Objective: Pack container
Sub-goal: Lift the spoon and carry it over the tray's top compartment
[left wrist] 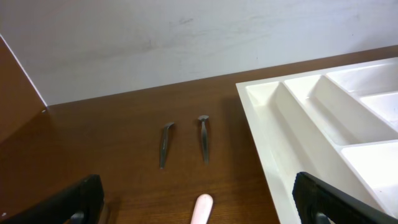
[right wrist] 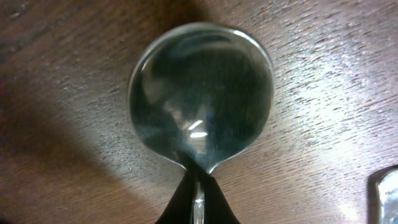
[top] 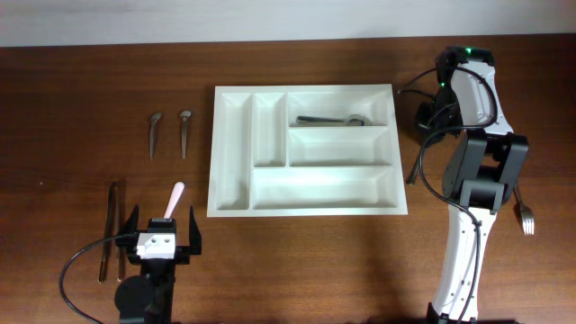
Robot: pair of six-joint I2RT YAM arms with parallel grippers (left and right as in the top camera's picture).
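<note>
The container (top: 216, 180) is a large white tray with several compartments in the middle of the table; its far left corner (left wrist: 261, 143) shows in the left wrist view. One metal utensil (top: 328, 119) lies in its top right compartment. My right gripper (right wrist: 198, 183) is shut on the neck of a metal spoon (right wrist: 202, 96), whose bowl rests just over the wood. In the overhead view the right arm (top: 481, 171) hides that gripper. My left gripper (top: 163, 216) stands open at the front left, with a pink handle (top: 173, 200) lying between its fingers (left wrist: 68, 202), untouched.
Two small metal spoons (top: 155, 133) (top: 185, 130) lie left of the tray. Long dark utensils (top: 112, 229) lie beside the left gripper. A fork (top: 525, 216) lies right of the right arm. A metal edge (right wrist: 385, 193) shows near the held spoon.
</note>
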